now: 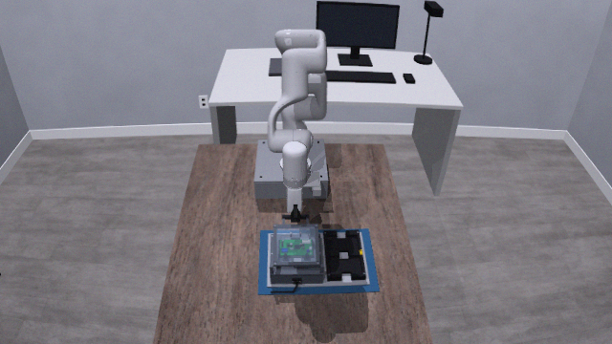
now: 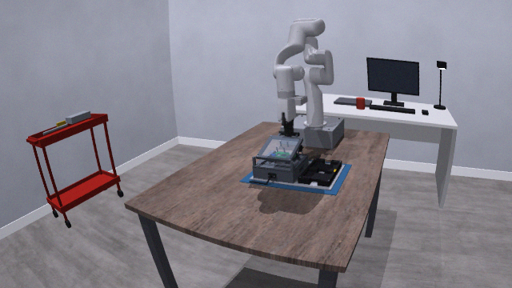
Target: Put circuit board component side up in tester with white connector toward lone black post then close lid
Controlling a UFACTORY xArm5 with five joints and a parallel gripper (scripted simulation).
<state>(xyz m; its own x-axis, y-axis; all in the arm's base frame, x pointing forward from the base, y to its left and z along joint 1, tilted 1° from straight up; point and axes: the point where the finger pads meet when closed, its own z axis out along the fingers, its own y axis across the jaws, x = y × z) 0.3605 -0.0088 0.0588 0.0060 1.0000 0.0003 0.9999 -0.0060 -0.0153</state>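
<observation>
The grey tester (image 1: 296, 269) stands on a blue mat (image 1: 317, 287) on the wooden table; it also shows in the exterior view (image 2: 279, 169). Its clear lid (image 1: 294, 243) (image 2: 280, 147) is tilted over it, with the far edge raised. The green circuit board (image 1: 293, 247) lies inside the tester, seen through the lid (image 2: 282, 154). My gripper (image 1: 296, 218) points down at the lid's raised far edge and is shut on that edge (image 2: 289, 132). The black tray (image 1: 343, 255) sits to the right of the tester and holds no board (image 2: 321, 172). The pins and connector are too small to make out.
The arm's grey base block (image 1: 292, 174) stands just behind the mat. A black cable (image 1: 287, 288) leaves the tester's front. A white desk (image 1: 335, 83) with a monitor is behind the table. A red cart (image 2: 72, 160) stands at the left wall.
</observation>
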